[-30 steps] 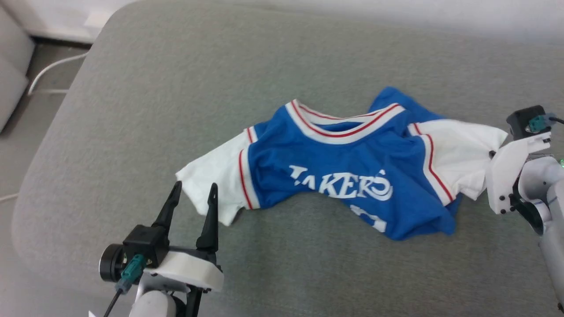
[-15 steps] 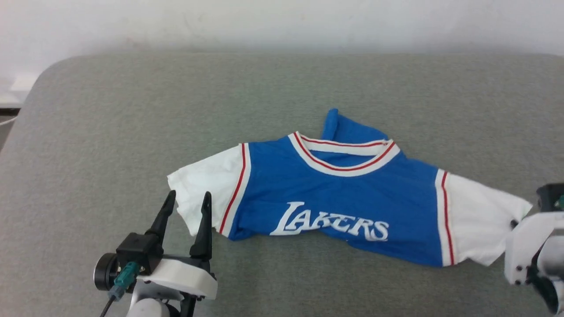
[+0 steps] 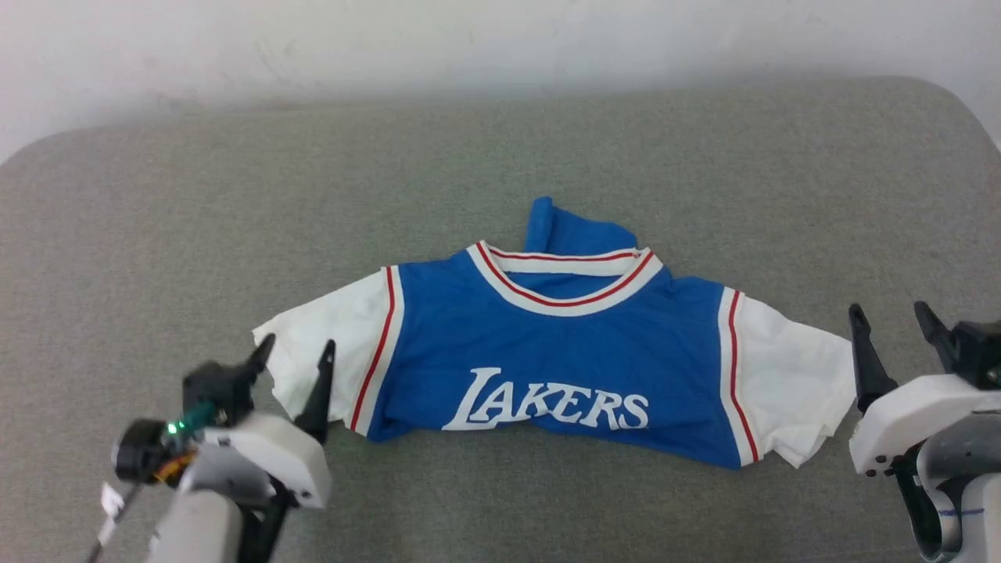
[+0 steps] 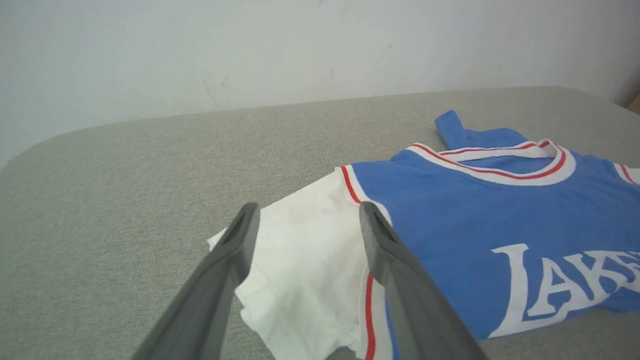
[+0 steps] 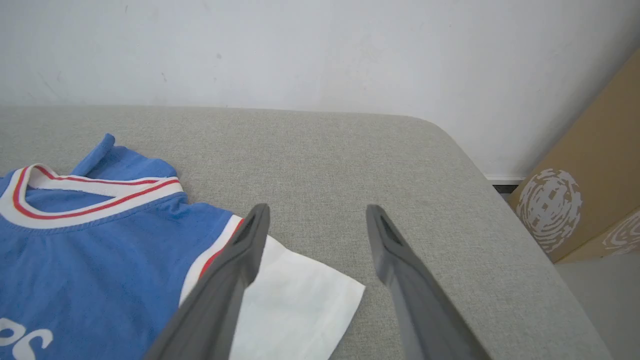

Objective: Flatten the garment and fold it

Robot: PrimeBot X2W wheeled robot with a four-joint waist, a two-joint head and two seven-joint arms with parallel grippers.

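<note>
The grey cushion point(image 3: 500, 141) is spreading across the head view, with a pale wall point(image 3: 469, 47) behind it. The blue shirt point(image 3: 563, 336) is lying front up near the cushion's middle. Its long axis is running left to right, from sleeve to sleeve. The collar is pointing toward the wall and the white lettering is reading upright from the robot's side. The lower hem is bunching under, and a blue flap is standing up behind the collar.

The left gripper point(image 3: 297, 346) is hovering at the left sleeve, its fingers apart as before. It is not touching the cloth. The right gripper point(image 3: 890, 313) is sitting just beside the right sleeve's edge with its fingers spread. Half a second ago those fingers were pinching that sleeve; now the sleeve is lying loose on the cushion.
</note>
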